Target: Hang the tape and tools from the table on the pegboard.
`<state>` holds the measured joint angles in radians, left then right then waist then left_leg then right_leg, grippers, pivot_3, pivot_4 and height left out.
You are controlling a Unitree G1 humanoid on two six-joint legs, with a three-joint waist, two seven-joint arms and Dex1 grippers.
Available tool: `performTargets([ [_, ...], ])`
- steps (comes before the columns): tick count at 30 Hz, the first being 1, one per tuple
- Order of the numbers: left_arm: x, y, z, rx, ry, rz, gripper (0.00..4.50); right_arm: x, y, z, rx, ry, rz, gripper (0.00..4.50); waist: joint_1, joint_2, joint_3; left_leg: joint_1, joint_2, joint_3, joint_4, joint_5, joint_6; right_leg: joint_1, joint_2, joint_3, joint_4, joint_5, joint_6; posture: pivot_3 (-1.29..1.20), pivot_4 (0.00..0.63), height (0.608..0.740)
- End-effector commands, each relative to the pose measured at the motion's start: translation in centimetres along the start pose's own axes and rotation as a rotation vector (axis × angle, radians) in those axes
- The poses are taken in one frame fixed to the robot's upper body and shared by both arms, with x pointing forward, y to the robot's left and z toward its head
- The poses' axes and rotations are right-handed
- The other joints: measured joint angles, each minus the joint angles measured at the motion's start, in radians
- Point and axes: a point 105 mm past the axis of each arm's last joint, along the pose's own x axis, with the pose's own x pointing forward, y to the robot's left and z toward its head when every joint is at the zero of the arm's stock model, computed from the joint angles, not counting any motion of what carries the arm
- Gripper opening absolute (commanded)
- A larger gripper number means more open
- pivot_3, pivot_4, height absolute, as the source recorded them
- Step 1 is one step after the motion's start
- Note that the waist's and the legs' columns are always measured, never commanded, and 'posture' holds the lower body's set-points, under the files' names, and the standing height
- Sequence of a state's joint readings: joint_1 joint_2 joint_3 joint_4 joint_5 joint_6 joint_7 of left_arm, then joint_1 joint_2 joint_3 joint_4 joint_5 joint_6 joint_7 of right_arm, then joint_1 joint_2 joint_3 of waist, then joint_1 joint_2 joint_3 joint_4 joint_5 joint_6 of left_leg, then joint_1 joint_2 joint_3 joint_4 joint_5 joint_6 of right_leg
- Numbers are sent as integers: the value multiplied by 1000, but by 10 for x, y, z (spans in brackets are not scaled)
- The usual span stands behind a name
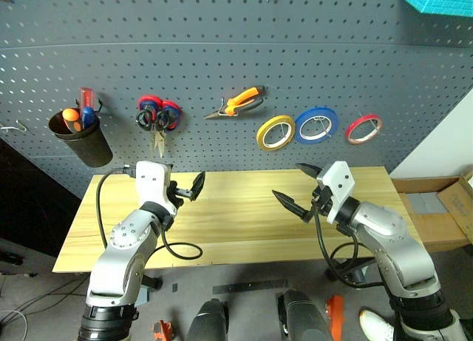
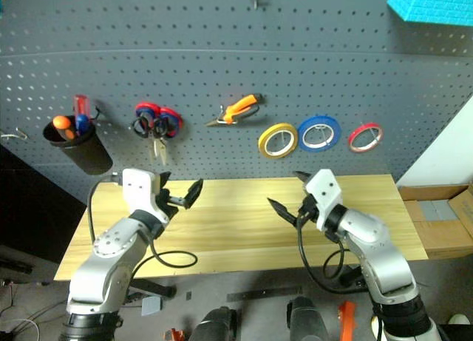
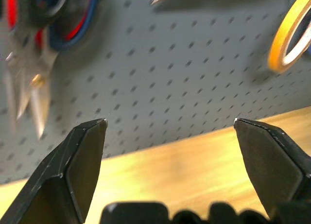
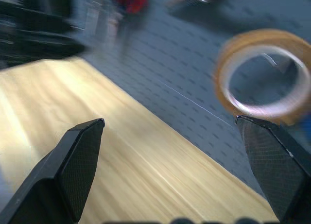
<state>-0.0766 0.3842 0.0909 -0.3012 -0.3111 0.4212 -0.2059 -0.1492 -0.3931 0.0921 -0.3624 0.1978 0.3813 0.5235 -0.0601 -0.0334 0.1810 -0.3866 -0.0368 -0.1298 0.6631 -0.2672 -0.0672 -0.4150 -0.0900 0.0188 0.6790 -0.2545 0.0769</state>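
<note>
Yellowish wood of the counter [image 1: 244,223] is lying bare under both arms, so by my reading the hanging is done and nothing is waiting to be picked up. On the pegboard [image 1: 222,52] the red tape [image 1: 363,128] is hanging at the right end of a row, beside the blue tape roll [image 1: 316,125] and the yellow tape roll [image 1: 276,132]. The orange-handled pliers [image 1: 236,102] are hanging left of that row, lying nearly level with the nose pointing left. Further left, two pairs of scissors [image 1: 157,120] are sharing one spot, blades hanging straight down; the black handles and the red-and-blue handles are overlapping, and I cannot separate the pairs cleanly. At the far left a black cup [image 1: 80,140] is holding an orange-topped handle, probably the screwdriver [image 1: 71,118]. The left hand [image 1: 186,188] is hovering over the counter with its fingers spread wide and gripping nothing; the scissors are lying up and slightly left of it. The right hand [image 1: 297,187] is likewise released and empty, fingers well apart, with the tape rings up and to its right, so it is the nearer arm to the red tape. Any coming move would probably be a retreat rather than a reach.
</note>
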Motion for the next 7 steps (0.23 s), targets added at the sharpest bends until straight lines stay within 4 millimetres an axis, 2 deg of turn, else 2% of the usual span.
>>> performTargets([
  [1, -5, 6, -14, 4, 8, 61, 4469, -11, -25, -27, 16, 24, -198, 4500, 2, 3, -18, 4, 0, 0, -1, 0, 0, 4, 0, 0, -1, 0, 0, -74, 66, 740],
  [3, -8, 12, -26, 0, 23, 108, 4469, -20, -34, -53, 66, 78, -287, 4500, 2, 5, -37, 9, 0, 0, -2, 0, 0, 10, 0, 0, -4, 0, 0, -64, 53, 740],
  [7, -15, 30, -37, 26, 29, 221, 4469, -30, -43, -80, 86, 140, -345, 4500, 4, 7, -49, 20, 0, 1, -3, -1, 1, 22, 0, 0, -6, -1, 0, -53, 34, 740],
])
